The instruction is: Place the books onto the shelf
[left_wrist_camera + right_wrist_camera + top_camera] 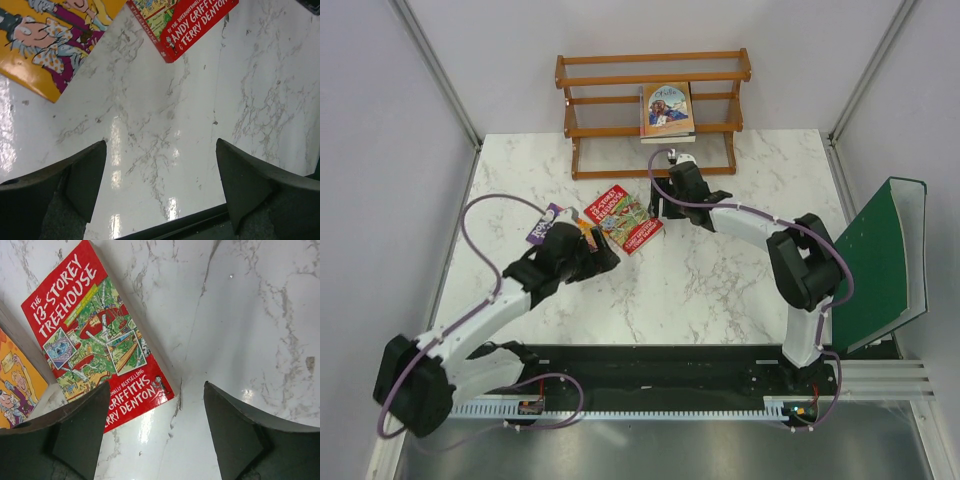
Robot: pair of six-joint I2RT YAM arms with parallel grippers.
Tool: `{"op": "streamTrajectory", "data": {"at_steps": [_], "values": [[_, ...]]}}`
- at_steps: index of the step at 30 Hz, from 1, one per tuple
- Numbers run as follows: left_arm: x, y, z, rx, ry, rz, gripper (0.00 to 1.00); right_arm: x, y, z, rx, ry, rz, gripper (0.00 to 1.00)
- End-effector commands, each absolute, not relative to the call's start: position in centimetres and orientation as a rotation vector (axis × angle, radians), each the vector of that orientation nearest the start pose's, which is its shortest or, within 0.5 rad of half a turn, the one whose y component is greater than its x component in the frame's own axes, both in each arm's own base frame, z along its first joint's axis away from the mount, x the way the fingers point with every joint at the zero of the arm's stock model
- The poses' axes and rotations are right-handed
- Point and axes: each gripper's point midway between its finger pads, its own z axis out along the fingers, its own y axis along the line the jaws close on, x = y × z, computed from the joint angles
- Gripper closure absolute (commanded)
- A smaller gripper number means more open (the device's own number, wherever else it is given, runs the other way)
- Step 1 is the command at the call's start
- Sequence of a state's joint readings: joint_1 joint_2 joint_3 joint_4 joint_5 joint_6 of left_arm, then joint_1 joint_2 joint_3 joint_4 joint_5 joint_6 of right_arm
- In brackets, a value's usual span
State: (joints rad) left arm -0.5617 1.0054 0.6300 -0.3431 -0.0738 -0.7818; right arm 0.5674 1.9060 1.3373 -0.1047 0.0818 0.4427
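Observation:
The shelf (653, 110), a brown wooden rack at the table's far edge, holds an orange book with a blue oval picture (667, 108) leaning on a lower tier. A red cartoon-covered book (623, 221) (95, 335) (192, 22) lies flat on the marble. Left of it lies a purple and orange Roald Dahl book (550, 222) (45, 40) (15, 385), partly hidden by my left arm. My left gripper (606, 252) (160, 167) hovers open over bare marble just below both books. My right gripper (658, 203) (156, 410) is open above the red book's right corner, holding nothing.
A large green binder (876, 262) leans at the table's right edge beside the right arm's base. Grey walls close in the left, right and back sides. A black rail (660, 375) runs along the near edge.

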Motion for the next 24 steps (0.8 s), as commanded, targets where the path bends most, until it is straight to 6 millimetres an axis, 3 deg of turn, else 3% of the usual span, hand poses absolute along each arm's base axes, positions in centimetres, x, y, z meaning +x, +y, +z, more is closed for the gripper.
{"op": "streamTrajectory", "data": {"at_steps": [1,7,11,16,24], "values": [[27.4,-20.2,12.6,-0.157,2.366,-0.659,0.04,43.7,30.2,7.8,-0.098,2.283,0.583,0.17],[30.0,-22.4,11.0,-0.172,2.424,-0.692,0.04,43.8,32.5,5.1,-0.054,2.281,0.786,0.16],[31.4,-23.0,8.6,-0.236,2.485,-0.725,0.04,43.6,32.3,2.9,0.023,2.3,0.859,0.16],[32.8,-23.6,4.9,-0.325,2.573,-0.737,0.05,43.0,32.5,2.2,0.115,2.283,1.017,0.16],[35.0,-22.5,3.2,-0.446,2.58,-0.684,0.05,40.0,33.5,1.8,0.168,2.267,1.237,0.26]]}}
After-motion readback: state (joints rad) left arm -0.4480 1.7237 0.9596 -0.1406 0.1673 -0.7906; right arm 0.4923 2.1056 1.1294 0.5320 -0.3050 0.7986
